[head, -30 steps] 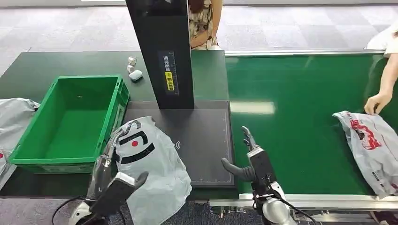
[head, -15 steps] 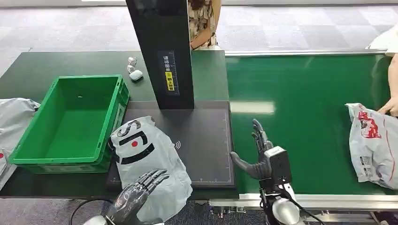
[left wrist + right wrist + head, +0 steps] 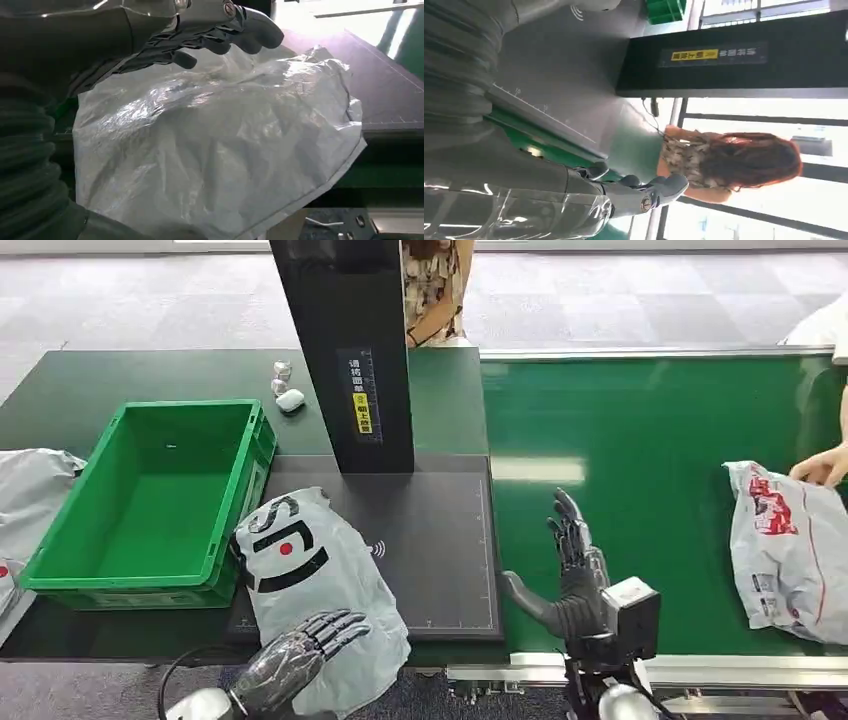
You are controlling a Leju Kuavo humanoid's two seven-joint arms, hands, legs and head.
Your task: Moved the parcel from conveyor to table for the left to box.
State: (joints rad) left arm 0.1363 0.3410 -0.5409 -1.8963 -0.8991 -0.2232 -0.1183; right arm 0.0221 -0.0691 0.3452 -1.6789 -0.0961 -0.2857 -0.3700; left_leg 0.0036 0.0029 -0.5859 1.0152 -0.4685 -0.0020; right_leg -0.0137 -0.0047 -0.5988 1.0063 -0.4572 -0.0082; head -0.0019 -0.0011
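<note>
Head view: we see the parcel (image 3: 318, 590), a grey bag with black and red print, lying on the dark mat (image 3: 430, 540) of the table (image 3: 120, 380), just beside the green crate (image 3: 150, 500). The left hand (image 3: 300, 655) lies over its near edge, fingers spread, gripping nothing. The right hand (image 3: 570, 570) stands upright over the conveyor (image 3: 650, 460), fingers apart, empty. A second bag (image 3: 790, 545) lies far right, touched by a person's hand (image 3: 822, 467).

Left wrist view: the fingers (image 3: 200, 37) hover above crumpled grey plastic.

Right wrist view: the black column (image 3: 734, 55) rises off the mat.

Grey parcel (image 3: 318, 598) with black-and-red print, green crate (image 3: 150, 495), green conveyor (image 3: 650, 480)
</note>
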